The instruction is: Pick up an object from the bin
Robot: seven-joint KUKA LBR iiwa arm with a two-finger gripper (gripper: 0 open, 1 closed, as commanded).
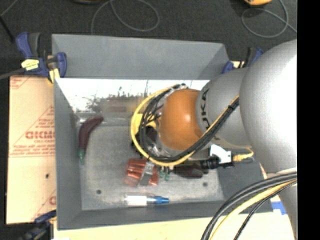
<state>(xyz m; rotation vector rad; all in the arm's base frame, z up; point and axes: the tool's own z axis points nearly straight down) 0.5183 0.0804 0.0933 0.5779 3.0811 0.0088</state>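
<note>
Camera view: orange wrist cover point(182, 119) hung just up-right of 1 copper ribbed block point(134, 171); gripper spread could not be told. 1 white blue-capped pen point(145, 200) lay below block. Good descent needed centring on block, clear of pen.

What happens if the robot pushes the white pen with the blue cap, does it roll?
It probably rolls: the white pen looks round and slim and lies flat on bare bin floor. It seems a stiff plastic tube, so it likely won't bend. Being thin, it is probably light.
</note>
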